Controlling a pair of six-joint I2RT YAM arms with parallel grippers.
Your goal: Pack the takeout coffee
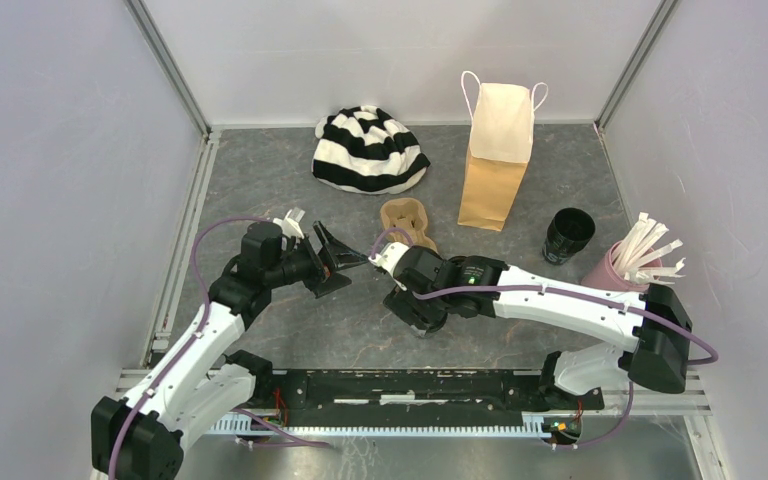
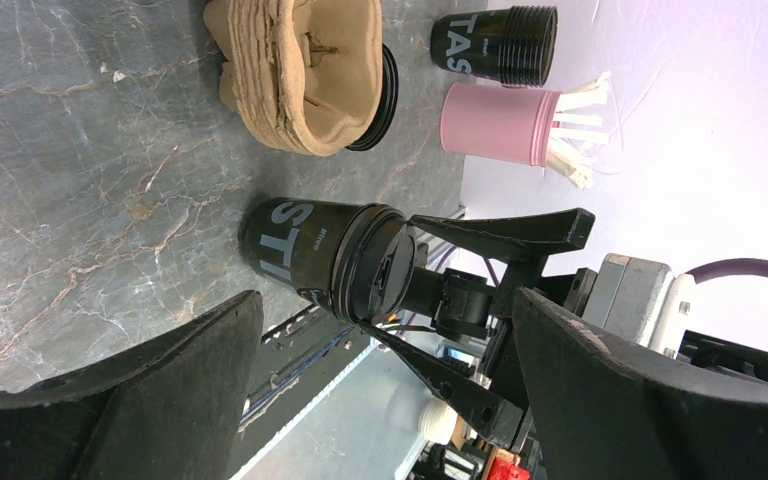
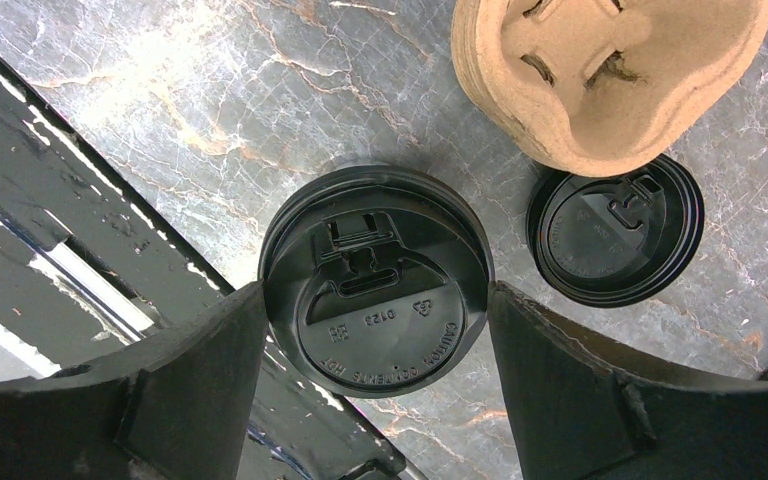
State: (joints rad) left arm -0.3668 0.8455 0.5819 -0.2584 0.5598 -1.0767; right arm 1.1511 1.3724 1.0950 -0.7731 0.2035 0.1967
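Observation:
One takeout coffee (image 3: 375, 280), a black cup with its black lid on, stands on the grey table. My right gripper (image 3: 375, 300) hangs over it from above, open, a fingertip close by each side of the lid's rim. In the top view the right gripper (image 1: 418, 318) hides this cup. My left gripper (image 1: 352, 270) is open and empty just left of it, and its wrist view looks at the cup (image 2: 300, 250) side-on. A second black cup (image 1: 568, 235) stands without a lid at the right. A loose black lid (image 3: 615, 230) lies partly under the cardboard carrier (image 3: 600, 80).
A brown paper bag (image 1: 495, 170) stands upright at the back, the carrier (image 1: 407, 222) in front of it. A pink cup (image 1: 610, 268) holding white sticks is at the right. A black-and-white striped hat (image 1: 368, 148) lies at the back. Walls enclose the table.

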